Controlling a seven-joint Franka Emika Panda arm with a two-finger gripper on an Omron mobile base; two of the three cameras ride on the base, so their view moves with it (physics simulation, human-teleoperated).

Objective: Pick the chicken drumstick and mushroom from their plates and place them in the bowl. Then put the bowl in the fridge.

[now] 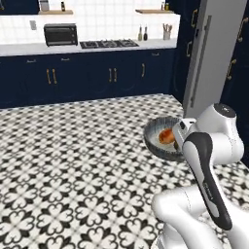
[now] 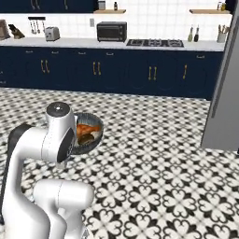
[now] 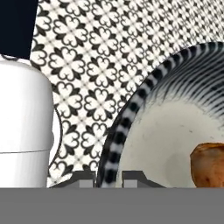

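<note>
Hand view shows claw (image 3: pixel 109 178) pinching bowl (image 3: pixel 131 109) rim.

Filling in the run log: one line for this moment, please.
phase: carrying | gripper: shut on bowl rim | contents: chicken drumstick, mushroom | fridge: off to the right

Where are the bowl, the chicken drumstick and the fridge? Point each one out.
bowl (image 1: pixel 154 143): left base view, dark outer rim on its left side.
chicken drumstick (image 1: pixel 167 136): left base view, orange rounded body.
fridge (image 2: pixel 225 100): right base view, grey steel door face.
</note>
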